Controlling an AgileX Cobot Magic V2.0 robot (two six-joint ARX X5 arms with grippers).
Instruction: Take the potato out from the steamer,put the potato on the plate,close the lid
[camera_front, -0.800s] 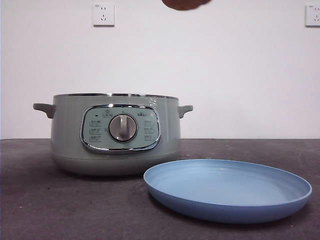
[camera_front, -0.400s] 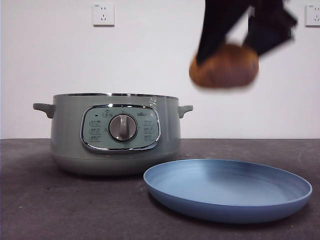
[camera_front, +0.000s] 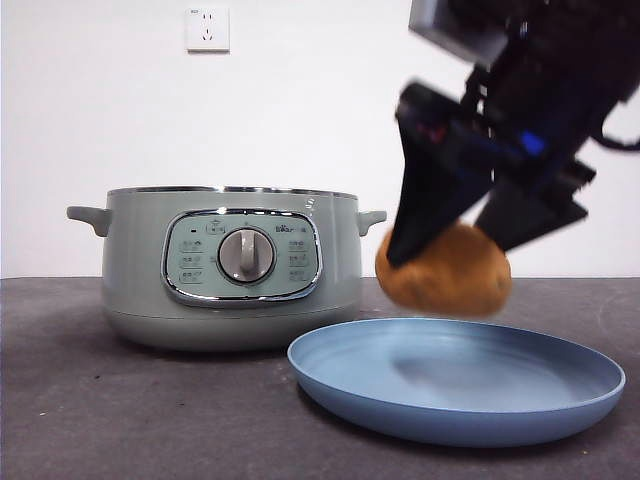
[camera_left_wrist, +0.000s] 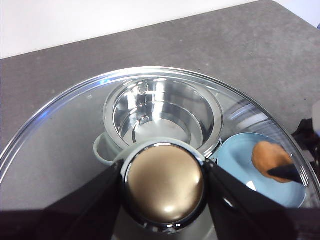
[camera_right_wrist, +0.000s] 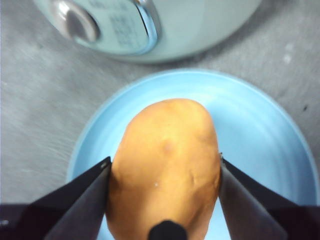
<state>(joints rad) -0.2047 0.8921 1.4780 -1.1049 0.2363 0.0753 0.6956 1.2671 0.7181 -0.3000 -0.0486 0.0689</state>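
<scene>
Above our dark grey table (camera_front: 150, 420), our right gripper (camera_front: 470, 235) has dropped, clamping the potato (camera_front: 443, 270) just over the blue plate (camera_front: 455, 385); release comes next. Our left gripper (camera_left_wrist: 164, 182) grips the lid (camera_left_wrist: 75, 130) above the open steamer (camera_front: 232, 265).

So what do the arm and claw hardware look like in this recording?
The right claw has two flat black tapering jaws on a bulky black wrist with blue and red accents, a grey boxy block on top and a thin black cable. The left claw shows two plain matte black jaws.
</scene>
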